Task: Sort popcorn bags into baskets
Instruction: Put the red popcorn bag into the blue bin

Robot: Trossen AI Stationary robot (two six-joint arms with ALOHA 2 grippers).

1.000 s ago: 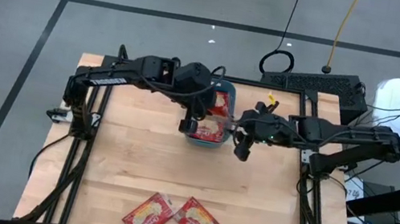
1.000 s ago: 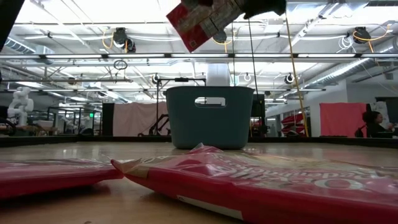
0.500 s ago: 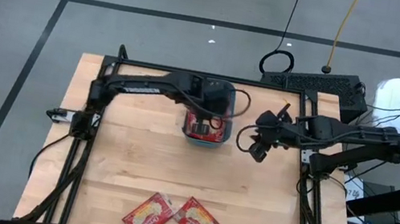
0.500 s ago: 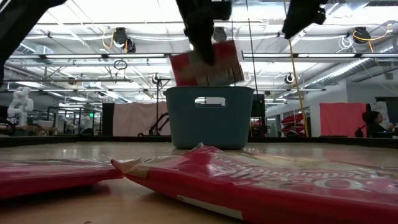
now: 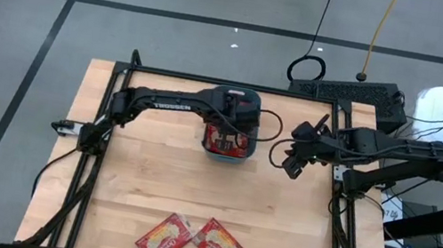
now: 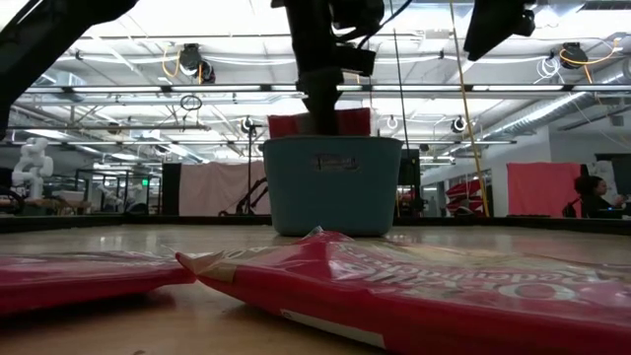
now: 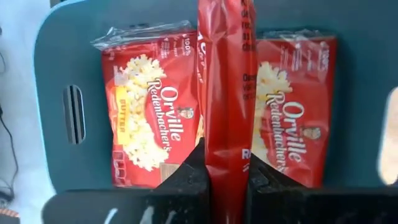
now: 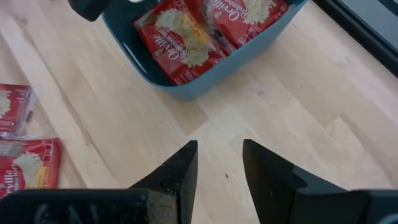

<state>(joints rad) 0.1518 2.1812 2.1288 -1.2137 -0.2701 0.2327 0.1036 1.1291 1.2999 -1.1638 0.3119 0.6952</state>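
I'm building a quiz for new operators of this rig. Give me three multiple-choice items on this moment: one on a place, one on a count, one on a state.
1. Where is the left gripper?
A. Over the teal bin
B. Over the near table edge
C. Beside the keyboard

2. How many popcorn bags lie on the table outside the bin?
A. None
B. Two
C. Five

3. What is the right gripper doing?
A. Shut on a bag
B. Open, holding nothing
C. Inside the bin

Answers:
1. A: the high view shows it above the bin, and the left wrist view looks straight into it.
2. B: two red bags lie side by side near the front edge.
3. B: the right wrist view shows bare wood between its parted fingers, while the left gripper pinches an upright held bag.
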